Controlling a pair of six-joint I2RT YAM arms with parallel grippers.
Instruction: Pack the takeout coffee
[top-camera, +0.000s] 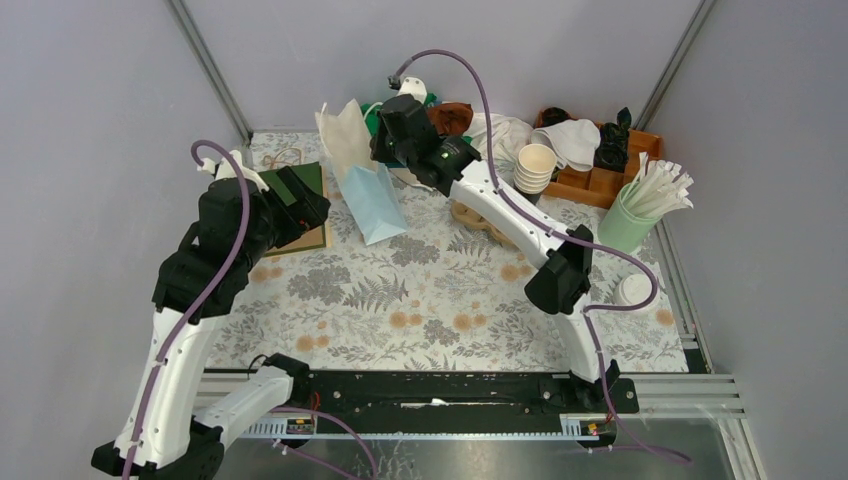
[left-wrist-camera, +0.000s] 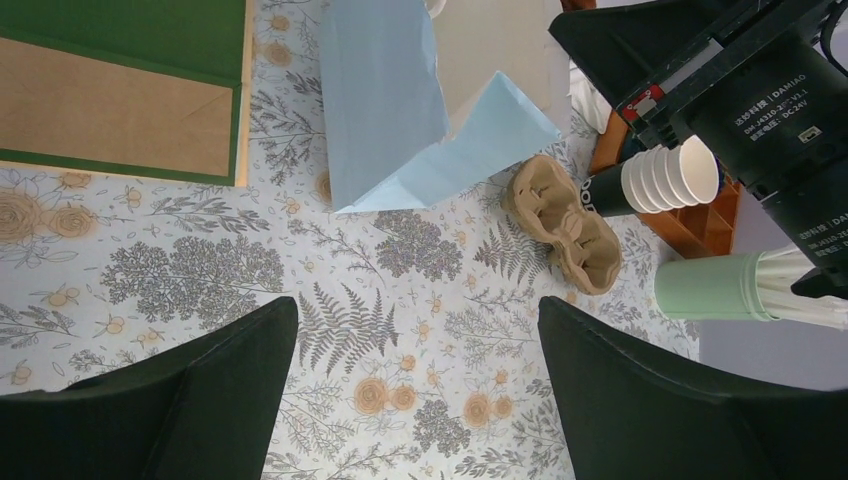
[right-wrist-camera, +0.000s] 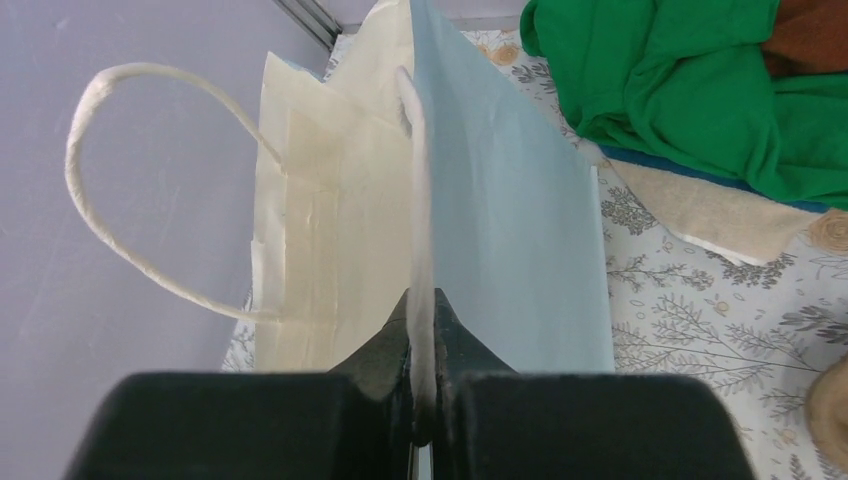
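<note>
Closest to your right wrist lens, the right end effector is pinched together on the twisted paper cord handle of the pale blue paper bag, probably to keep the smooth, creased bag upright for loading. The left end effector hangs with its jaws wide apart over the floral tabletop, holding nothing. The takeout coffee, round white lid up, stands at the tabletop's right edge beside the right arm's elbow, well apart from the bag. The rough moulded pulp cup tray lies nearer the bag.

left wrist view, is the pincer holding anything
No, the left pincer stands wide open above the floral tablecloth with nothing in it.
</note>
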